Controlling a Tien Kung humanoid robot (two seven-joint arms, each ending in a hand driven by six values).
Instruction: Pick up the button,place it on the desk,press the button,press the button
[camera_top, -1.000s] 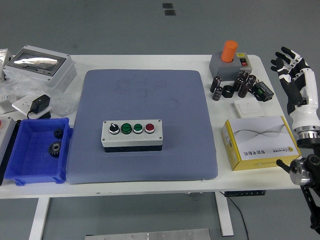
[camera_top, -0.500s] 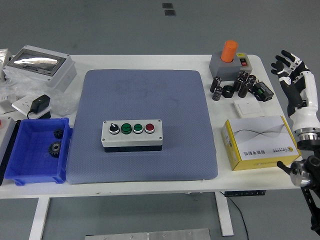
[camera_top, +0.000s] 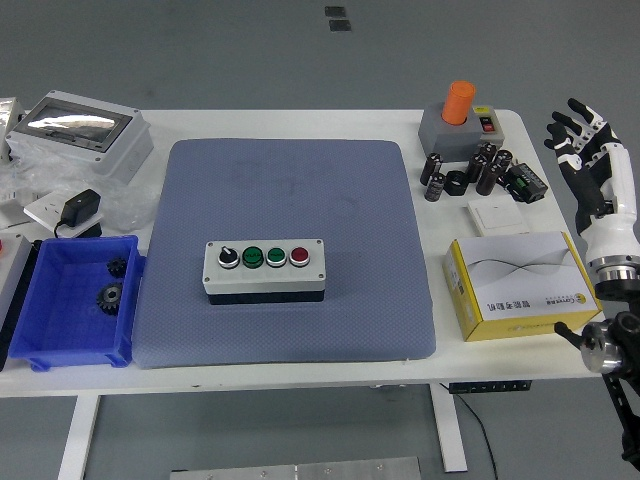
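Note:
A grey button box (camera_top: 265, 268) lies on the blue-grey mat (camera_top: 290, 200) in the middle of the table. Its top carries a black knob, two green buttons and a red button (camera_top: 299, 257) in a row. My right hand (camera_top: 580, 135) is raised at the far right, beyond the table's right edge, fingers spread and empty, well away from the box. My left hand is out of view.
A blue bin (camera_top: 70, 300) with gears sits at the left. A yellow-edged carton (camera_top: 518, 285) lies right of the mat. An orange-topped grey block (camera_top: 458, 118), black cylinders (camera_top: 470, 170) and a white switch plate (camera_top: 494, 216) stand at the back right. A grey case (camera_top: 80, 133) is back left.
My right hand has drifted slightly to the right and its fingers have shifted a little. The button box has not moved.

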